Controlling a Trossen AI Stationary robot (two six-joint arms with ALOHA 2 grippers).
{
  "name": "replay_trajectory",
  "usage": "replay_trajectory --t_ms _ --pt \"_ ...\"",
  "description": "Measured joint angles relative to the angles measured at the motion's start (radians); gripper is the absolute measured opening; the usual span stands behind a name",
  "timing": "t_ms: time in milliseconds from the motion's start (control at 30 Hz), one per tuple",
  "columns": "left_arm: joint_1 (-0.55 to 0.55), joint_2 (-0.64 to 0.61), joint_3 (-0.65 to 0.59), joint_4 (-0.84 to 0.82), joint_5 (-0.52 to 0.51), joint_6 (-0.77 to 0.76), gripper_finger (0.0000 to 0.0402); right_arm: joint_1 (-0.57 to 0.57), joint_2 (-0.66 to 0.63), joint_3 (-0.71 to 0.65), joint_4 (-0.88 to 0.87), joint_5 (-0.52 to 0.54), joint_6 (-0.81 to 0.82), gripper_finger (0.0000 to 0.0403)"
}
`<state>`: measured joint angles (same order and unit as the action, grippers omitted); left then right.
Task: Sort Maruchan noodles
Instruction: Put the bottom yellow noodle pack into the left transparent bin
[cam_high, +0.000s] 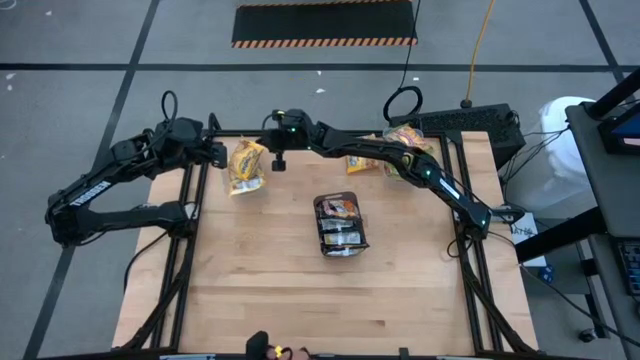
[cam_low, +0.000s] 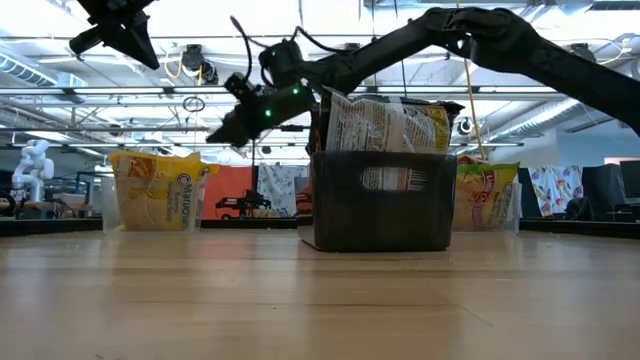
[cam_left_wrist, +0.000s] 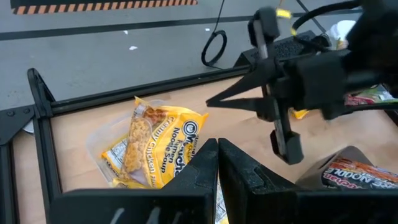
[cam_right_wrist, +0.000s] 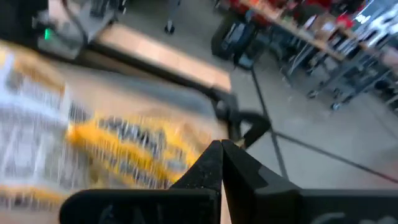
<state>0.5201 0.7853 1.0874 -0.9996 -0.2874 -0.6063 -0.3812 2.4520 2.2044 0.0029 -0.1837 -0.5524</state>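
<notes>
The dark packets stood upright in the grey tray (cam_high: 341, 224) at mid-counter, the right gripper (cam_high: 278, 152), jaws shut and empty, beyond it beside the yellow packets (cam_high: 246, 166), nearer than the left gripper (cam_high: 214, 152), nearly closed, empty.

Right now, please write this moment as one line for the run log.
left claw: shut, empty, by yellow noodle tub | right claw: shut, empty, beside same tub | dark tray: brown packets inside | far-right tub: orange-pink packets
</notes>
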Motion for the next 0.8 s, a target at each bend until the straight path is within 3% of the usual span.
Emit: replay_trajectory --t_ms 300,467,667,800 --pt "0.0 0.0 0.0 0.0 0.001 0.001 0.0017 0.012 -0.003 0.001 0.085 0.027 0.102 0.0006" --pt "0.0 0.0 0.0 0.0 0.003 0.001 0.0017 0.012 -0.003 0.001 0.076 0.027 0.197 0.0045" --pt "0.0 0.0 0.0 0.0 0.003 0.001 0.0017 0.006 -0.003 0.001 0.03 0.028 0.158 0.0102" --pt "0.0 0.0 0.0 0.0 0.018 0.0 0.0017 0.001 -0.003 0.001 -0.068 0.023 0.147 0.0113"
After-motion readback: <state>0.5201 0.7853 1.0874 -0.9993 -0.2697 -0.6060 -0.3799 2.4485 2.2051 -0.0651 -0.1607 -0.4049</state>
